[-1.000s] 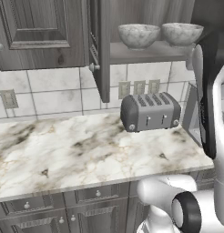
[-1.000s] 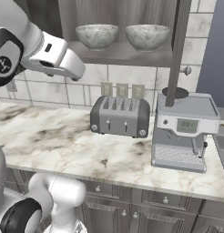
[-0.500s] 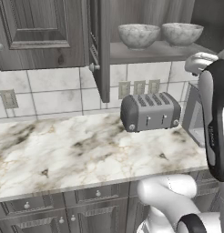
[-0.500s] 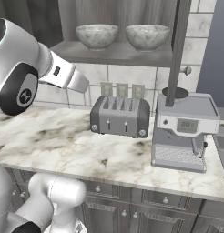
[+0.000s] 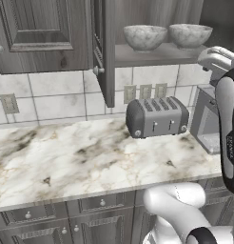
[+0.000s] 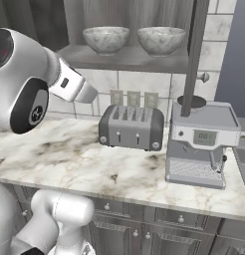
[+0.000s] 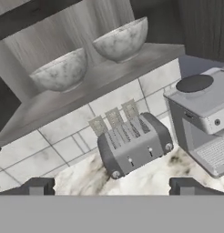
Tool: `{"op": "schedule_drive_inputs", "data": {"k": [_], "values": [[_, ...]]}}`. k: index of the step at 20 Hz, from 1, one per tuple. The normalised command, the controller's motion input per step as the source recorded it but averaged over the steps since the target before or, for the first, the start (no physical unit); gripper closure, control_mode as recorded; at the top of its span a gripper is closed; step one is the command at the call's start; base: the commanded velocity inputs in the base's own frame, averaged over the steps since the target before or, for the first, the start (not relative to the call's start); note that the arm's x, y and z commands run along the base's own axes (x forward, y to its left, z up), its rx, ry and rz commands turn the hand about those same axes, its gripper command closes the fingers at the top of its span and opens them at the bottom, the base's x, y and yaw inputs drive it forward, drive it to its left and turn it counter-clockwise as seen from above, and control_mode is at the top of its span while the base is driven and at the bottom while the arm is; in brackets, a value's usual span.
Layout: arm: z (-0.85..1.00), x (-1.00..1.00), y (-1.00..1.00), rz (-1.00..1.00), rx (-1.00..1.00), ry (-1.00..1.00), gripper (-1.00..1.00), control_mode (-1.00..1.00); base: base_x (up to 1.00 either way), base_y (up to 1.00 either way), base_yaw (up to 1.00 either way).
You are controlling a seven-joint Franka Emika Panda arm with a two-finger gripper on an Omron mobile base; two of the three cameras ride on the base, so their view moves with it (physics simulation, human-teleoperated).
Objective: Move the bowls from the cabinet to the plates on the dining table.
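Observation:
Two grey-white marble bowls point(image 5: 144, 37) point(image 5: 190, 35) stand side by side on the inner shelf point(image 5: 152, 55) of the dark wood-grain cabinet, whose door point(image 5: 103, 47) hangs open. The right base view has the same bowls point(image 6: 105, 39) point(image 6: 161, 40) on the shelf point(image 6: 124, 58). In the hand view the bowls point(image 7: 61, 70) point(image 7: 120, 40) sit high above my gripper point(image 7: 111, 187), which is open, holds nothing and stays well back from the shelf. My arm point(image 6: 25, 84) reaches up from the left. The plates and the dining table are out of view.
A grey toaster point(image 5: 157, 116) point(image 6: 132, 127) point(image 7: 134, 143) stands on the marble counter point(image 5: 66, 157) below the shelf. To its right is a steel coffee machine point(image 6: 201, 144) point(image 7: 205, 113). The open door's edge point(image 6: 194, 50) hangs over the machine.
My arm has swung: the forearm has shifted at the right of the left base view and drawn closer in the right base view. The bowls have not moved.

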Motion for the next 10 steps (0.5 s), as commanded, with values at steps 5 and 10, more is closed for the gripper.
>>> {"op": "schedule_drive_inputs", "data": {"k": [5, 10], "values": [[0.58, 0.00, 0.00, 0.00, 0.03, 0.00, -1.00, -1.00, 0.00, 0.00, 0.00], [0.42, 0.00, 0.00, 0.00, 0.03, 0.00, -1.00, -1.00, 0.00, 0.00, 0.00]]}}
